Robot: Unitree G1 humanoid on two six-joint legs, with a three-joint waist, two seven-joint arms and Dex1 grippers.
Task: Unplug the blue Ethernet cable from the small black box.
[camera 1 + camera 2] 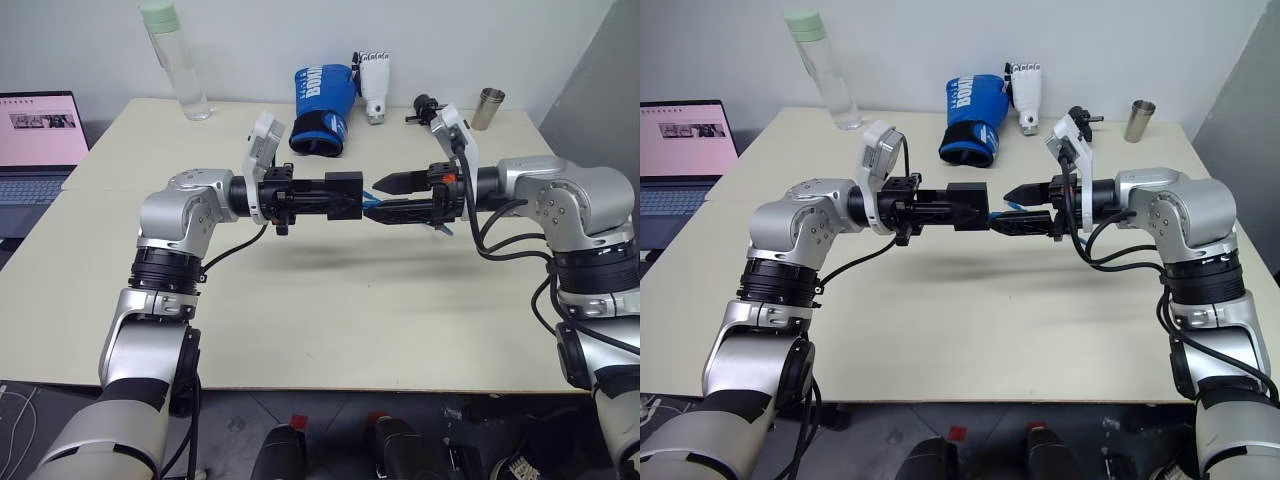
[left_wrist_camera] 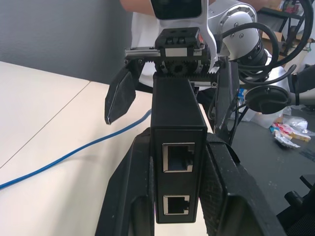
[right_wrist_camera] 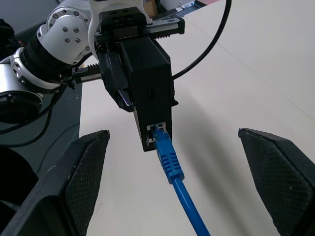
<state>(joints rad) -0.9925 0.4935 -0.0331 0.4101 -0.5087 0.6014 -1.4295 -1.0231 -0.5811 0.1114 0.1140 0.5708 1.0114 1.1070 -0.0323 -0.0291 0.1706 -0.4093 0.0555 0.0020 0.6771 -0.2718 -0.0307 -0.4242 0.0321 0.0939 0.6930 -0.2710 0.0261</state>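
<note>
My left gripper (image 1: 322, 196) is shut on the small black box (image 1: 347, 186) and holds it level above the table's middle. In the left wrist view the box (image 2: 177, 123) sits between my two fingers (image 2: 133, 191), with two empty ports facing the camera. The blue Ethernet cable (image 3: 170, 157) is plugged into a port on the box's (image 3: 150, 78) far end and trails down over the table (image 2: 74, 152). My right gripper (image 1: 387, 197) faces the box end-on and is open, one finger on each side of the cable's plug, touching neither.
At the table's far edge stand a clear bottle (image 1: 178, 65), a blue boxing glove (image 1: 322, 108), a white robot hand (image 1: 375, 85), a small black part (image 1: 425, 103) and a metal cup (image 1: 487, 108). A laptop (image 1: 40, 140) sits at the left.
</note>
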